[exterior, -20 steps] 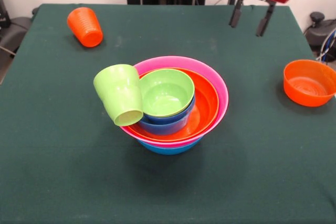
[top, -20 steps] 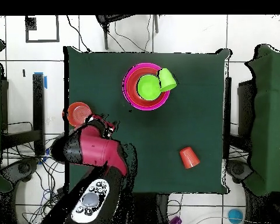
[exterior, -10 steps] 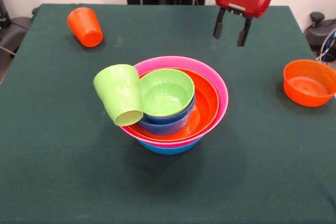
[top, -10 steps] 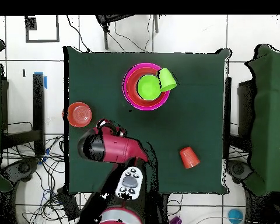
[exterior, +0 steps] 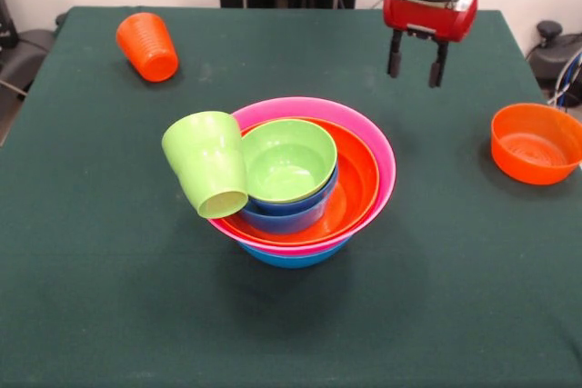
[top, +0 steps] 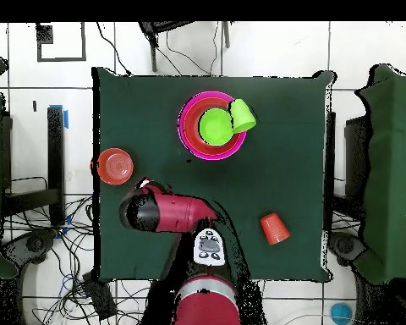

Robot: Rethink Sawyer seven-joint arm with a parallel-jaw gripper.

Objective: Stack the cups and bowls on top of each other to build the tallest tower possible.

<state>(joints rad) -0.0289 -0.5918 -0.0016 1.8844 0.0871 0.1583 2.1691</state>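
Note:
The tower (exterior: 305, 184) stands mid-table: a wide blue bowl at the bottom, pink and orange bowls in it, then a small blue bowl and a small lime-green bowl (exterior: 289, 159). A lime-green cup (exterior: 207, 164) lies tilted on the tower's left rim, mouth toward the camera. An orange ribbed cup (exterior: 147, 45) lies on its side at the far left. A small orange bowl (exterior: 536, 143) sits apart at the right edge. My gripper (exterior: 416, 63) hangs open and empty above the cloth, behind and right of the tower. In the overhead view the tower (top: 211, 125) and arm (top: 168, 212) show.
The green table cloth (exterior: 109, 297) spreads around the tower. In the overhead view the orange bowl (top: 115, 166) sits near the table's left edge and the orange cup (top: 275, 228) lies at the lower right.
My gripper stayed near the far right corner, shifted slightly and moved down. The bowls and cups have not moved.

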